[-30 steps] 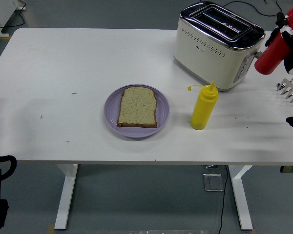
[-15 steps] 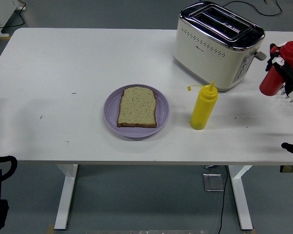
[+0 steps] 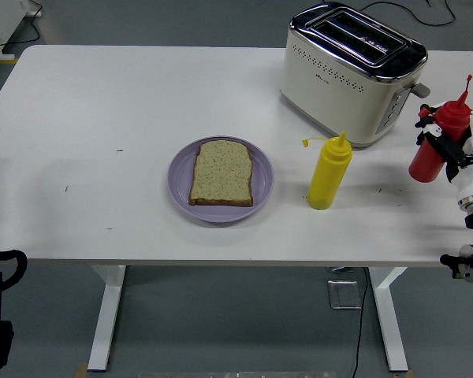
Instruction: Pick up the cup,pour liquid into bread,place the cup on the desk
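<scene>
One red squeeze bottle held upright in right robot hand, base above the surface.
Kept vertical against spills, well apart from bread; left robot hand's state unclear.

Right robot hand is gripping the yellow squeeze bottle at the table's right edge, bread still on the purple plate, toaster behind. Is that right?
Not quite. In the head view the right robot hand grips the red squeeze bottle, not the yellow one. The yellow squeeze bottle stands free between the purple plate and the red one. The bread is on the plate, the toaster behind.
</scene>
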Robot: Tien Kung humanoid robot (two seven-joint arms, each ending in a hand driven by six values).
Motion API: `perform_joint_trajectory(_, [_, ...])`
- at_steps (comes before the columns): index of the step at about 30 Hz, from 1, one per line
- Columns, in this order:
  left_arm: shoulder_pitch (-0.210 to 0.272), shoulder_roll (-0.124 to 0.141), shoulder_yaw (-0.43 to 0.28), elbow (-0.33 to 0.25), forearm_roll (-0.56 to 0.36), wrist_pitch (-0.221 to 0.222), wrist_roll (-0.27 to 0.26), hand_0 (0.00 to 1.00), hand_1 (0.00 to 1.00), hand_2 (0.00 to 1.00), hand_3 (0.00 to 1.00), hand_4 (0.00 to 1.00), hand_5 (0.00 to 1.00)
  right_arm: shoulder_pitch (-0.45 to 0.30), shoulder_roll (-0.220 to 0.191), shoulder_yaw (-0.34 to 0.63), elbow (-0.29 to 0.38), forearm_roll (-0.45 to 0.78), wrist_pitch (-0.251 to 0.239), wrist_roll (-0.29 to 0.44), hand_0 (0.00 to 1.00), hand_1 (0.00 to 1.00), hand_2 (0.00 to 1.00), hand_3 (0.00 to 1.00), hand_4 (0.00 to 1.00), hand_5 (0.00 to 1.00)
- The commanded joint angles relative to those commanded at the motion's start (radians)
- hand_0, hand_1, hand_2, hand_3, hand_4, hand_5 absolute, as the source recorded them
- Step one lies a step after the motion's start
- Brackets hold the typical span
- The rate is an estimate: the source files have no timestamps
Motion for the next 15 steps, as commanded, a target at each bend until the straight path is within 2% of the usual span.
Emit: perform_joint_trajectory(15, [0.0,0.0,0.001,0.002,0.001,0.0,0.0,0.779,0.729,0.725,0.682,0.559,0.998,0.001,0.034,-0.085,-0.043,0.06,-0.032,0.03,0.192,0.226,0.325,0.378,0.603,0.315])
